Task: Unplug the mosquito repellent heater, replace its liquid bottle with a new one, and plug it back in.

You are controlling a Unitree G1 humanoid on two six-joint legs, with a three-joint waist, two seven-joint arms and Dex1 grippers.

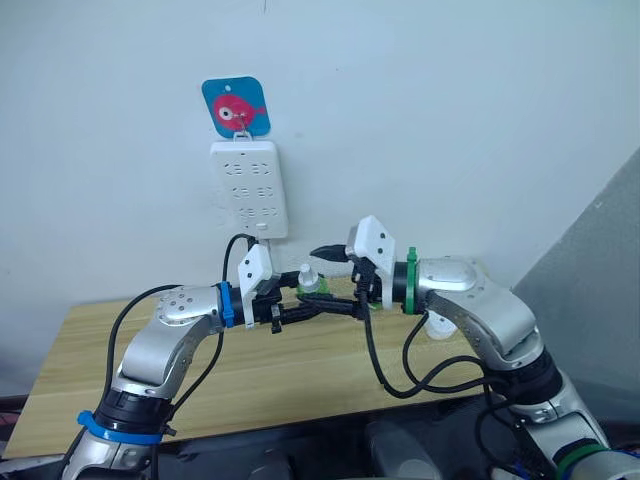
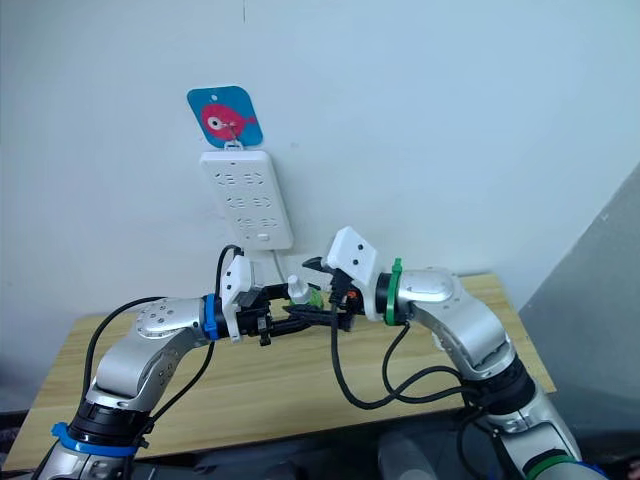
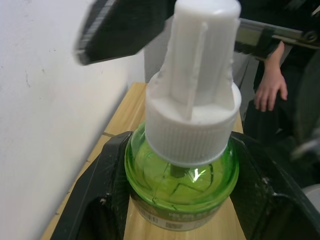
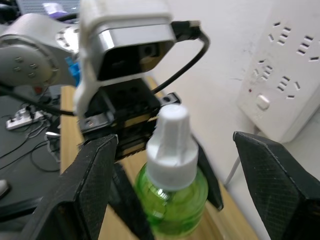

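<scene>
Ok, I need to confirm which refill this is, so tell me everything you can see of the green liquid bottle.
The green liquid bottle is a small rounded bottle of clear green plastic, with a ribbed white screw collar and a tall white cap still on. A label band rings its base, its print unreadable. It stands upright, clamped at the body by the left gripper above the wooden table, near the wall below the power strip. The right gripper sits open around it, not touching.

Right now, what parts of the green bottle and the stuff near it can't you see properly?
- The green bottle: its underside faces away in the left wrist view, and its label print is too blurred to read.
- In the head views the bottle is too small and is crowded by the left tool and the right tool.
- The white unit on the table is mostly hidden behind the right arm.
</scene>
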